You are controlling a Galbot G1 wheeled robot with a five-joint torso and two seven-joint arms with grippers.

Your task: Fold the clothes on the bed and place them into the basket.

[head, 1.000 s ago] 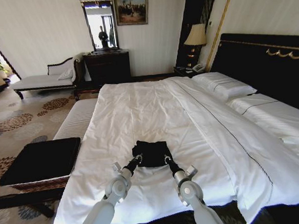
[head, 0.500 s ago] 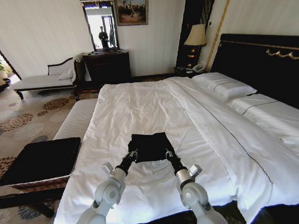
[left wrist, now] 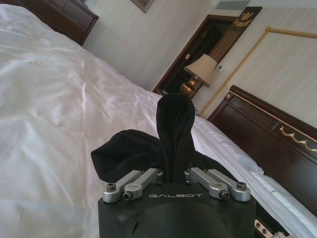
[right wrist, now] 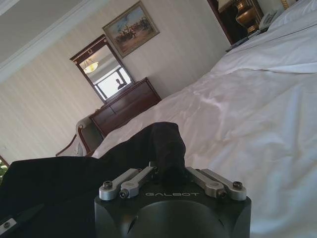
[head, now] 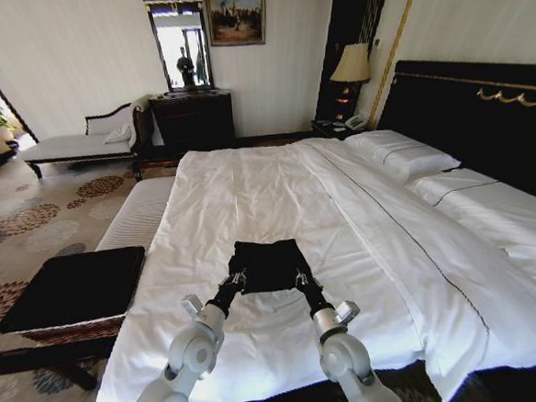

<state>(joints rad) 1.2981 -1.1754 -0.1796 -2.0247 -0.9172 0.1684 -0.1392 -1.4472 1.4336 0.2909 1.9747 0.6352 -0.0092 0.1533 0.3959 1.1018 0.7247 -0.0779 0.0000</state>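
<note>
Now both hands, left hand (head: pixel 238 278), right hand (head: pixel 300 278), pinch top's (head: pixel 268 261) near edge.

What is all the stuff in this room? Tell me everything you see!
top: 1, black, above the bed's near part, pinched at both near corners
bed: 1, white sheets, black headboard, middle
pillows: 2, white, by the headboard
basket: 1, brown with black top, floor left of bed
bench: 1, pale, beside the bed
chaise: 1, pale, far left
dresser: 1, dark, far wall
mirror: 1, above dresser
painting: 1, far wall
lamp: 1, cream shade, nightstand
left gripper: shut on top
right gripper: shut on top
</note>
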